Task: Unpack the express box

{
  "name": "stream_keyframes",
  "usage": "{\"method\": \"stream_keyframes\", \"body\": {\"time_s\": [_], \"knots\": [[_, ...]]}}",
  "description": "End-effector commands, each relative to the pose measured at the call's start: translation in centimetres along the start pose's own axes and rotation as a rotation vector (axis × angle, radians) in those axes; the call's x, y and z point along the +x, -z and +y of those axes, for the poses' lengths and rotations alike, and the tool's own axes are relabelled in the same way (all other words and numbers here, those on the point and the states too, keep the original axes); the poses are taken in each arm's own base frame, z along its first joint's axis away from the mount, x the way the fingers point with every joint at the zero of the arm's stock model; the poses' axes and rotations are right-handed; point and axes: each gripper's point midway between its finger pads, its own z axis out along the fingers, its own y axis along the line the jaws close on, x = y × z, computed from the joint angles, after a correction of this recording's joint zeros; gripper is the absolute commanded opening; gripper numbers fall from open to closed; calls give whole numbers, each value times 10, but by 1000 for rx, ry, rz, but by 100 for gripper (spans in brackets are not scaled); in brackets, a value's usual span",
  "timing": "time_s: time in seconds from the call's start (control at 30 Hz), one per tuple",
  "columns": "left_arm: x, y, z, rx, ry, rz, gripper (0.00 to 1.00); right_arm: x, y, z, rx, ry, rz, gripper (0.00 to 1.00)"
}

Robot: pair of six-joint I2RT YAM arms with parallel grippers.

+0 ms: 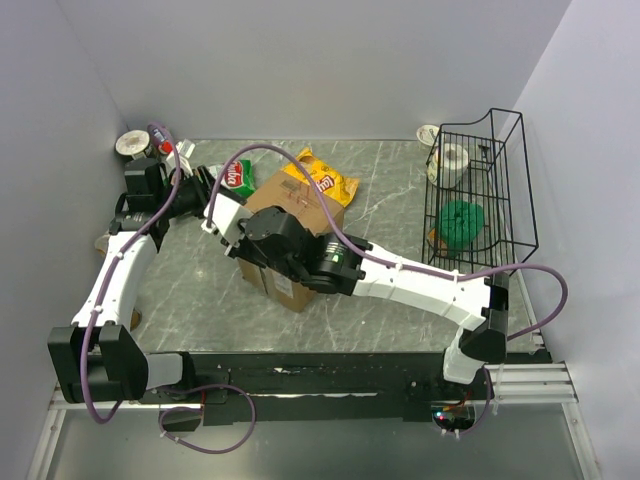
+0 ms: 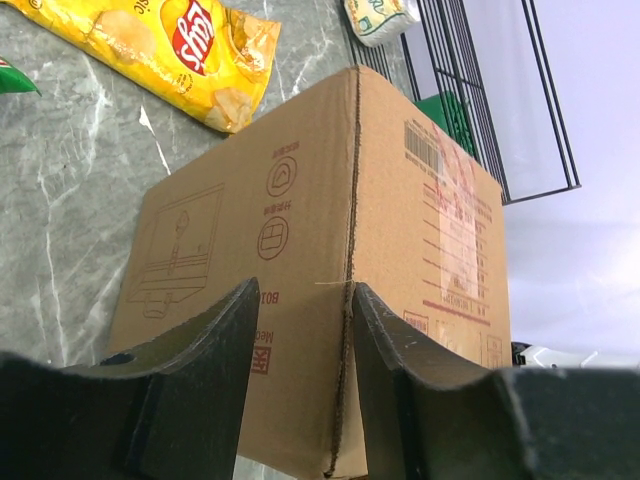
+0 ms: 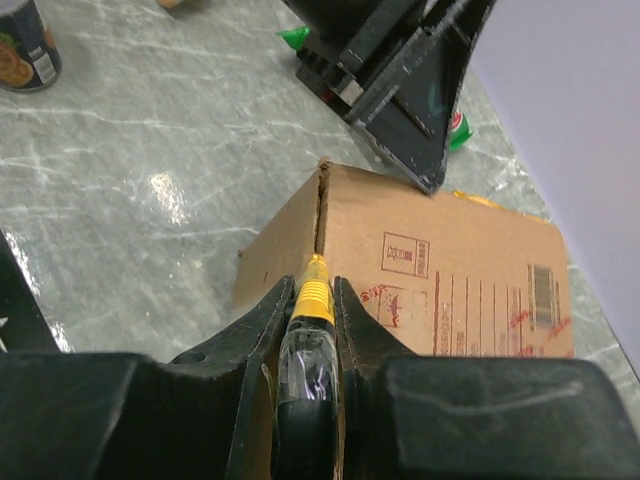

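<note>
The express box (image 1: 283,283) sits in the middle of the top view on the gray table (image 1: 200,290), mostly under the two arms. It looks closed. The right gripper (image 3: 312,298) pinches a yellow-tipped tool (image 3: 303,385). The yellow tip touches the box's seam at a corner. The left gripper (image 2: 300,300) has its fingers spread apart, and a box edge shows in the gap. A yellow chip bag (image 1: 325,180) lies just above the box. A black wire basket (image 1: 480,190) stands at the upper right.
</note>
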Motion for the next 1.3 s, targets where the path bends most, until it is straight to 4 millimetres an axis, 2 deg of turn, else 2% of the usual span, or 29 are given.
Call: {"method": "stream_keyframes", "body": {"time_s": [0.0,0.2,0.33,0.43,0.47,0.53,0.57,0.6,0.63,0.73,0.77,0.83,0.93,1.13,1.23,1.27], "knots": [[31,-3,56,-205,73,68,45,19,22,-21,24,-34,114,0],[30,-6,55,-181,56,76,45,24,24,-20,-23,-33,118,0],[6,-3,37,-139,-24,46,48,29,21,-28,-38,-23,121,0],[-29,7,4,-65,-137,-36,48,22,21,-35,-52,-27,104,0],[-48,14,-19,-1,-231,-117,48,19,23,-39,-56,-21,93,0],[-62,21,-44,68,-302,-183,46,15,26,-44,-57,-19,76,0],[-77,27,-62,111,-365,-245,44,14,27,-44,-73,-2,72,0],[-81,28,-68,124,-376,-259,43,14,27,-45,-81,5,67,0],[-80,28,-78,167,-384,-240,41,15,28,-45,-90,16,62,0],[-76,16,-90,300,-350,-162,34,15,32,-47,-120,40,36,0],[-66,9,-91,358,-288,-93,31,15,32,-46,-130,54,32,0],[-60,0,-97,398,-277,-67,23,20,34,-46,-133,65,37,0],[-39,-18,-107,460,-252,-4,18,23,36,-48,-152,77,28,0],[-3,-39,-106,509,-141,139,13,27,38,-49,-182,109,12,0],[8,-51,-104,495,-179,167,13,28,37,-49,-201,111,10,0],[16,-55,-98,473,-184,191,13,28,37,-48,-212,113,7,0]]}}
